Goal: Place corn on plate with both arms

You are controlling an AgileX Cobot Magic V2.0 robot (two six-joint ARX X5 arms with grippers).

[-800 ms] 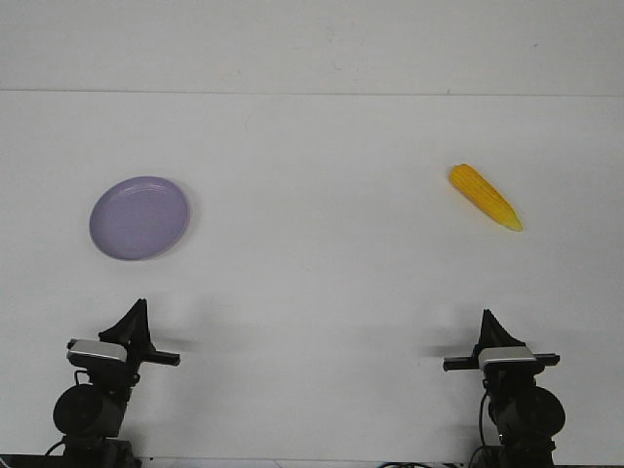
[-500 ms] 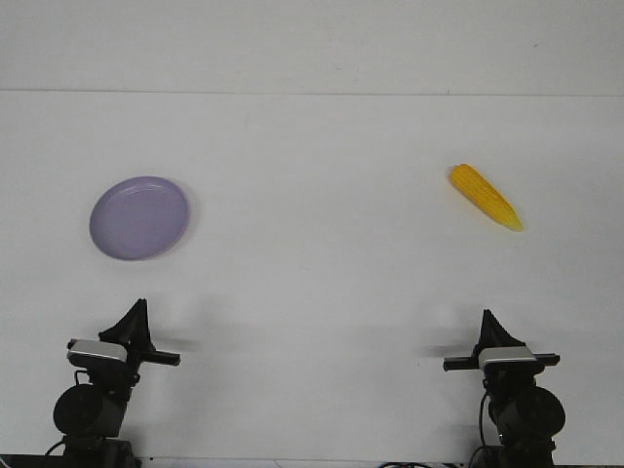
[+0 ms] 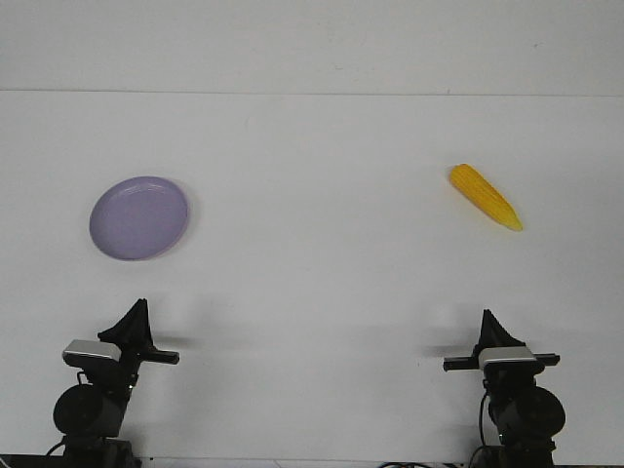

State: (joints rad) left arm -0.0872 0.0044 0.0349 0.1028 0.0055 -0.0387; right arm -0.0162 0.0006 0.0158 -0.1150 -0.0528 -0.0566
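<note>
We find the corn (image 3: 485, 196) lying flat on the white bench (image 3: 322, 263) at the right, with its long axis on a diagonal: the blunt end points far and left, the pale tip near and right. It lies straight beyond the right arm (image 3: 509, 375), almost in line with it, so we judge that arm the one to reach for it; its jaws taper to one point from this side, and we cannot tell how wide they stand. A grasp across the thick middle would call for the wrist to turn to meet the diagonal. The plate (image 3: 139, 217) sits well apart on the left, with nothing on it, just beyond the left arm (image 3: 107, 370), whose jaws we likewise cannot read. Between corn and plate we see only open bench, so a carry leftward meets nothing, and the far edge stays well beyond both things. Neither arm touches anything yet
</note>
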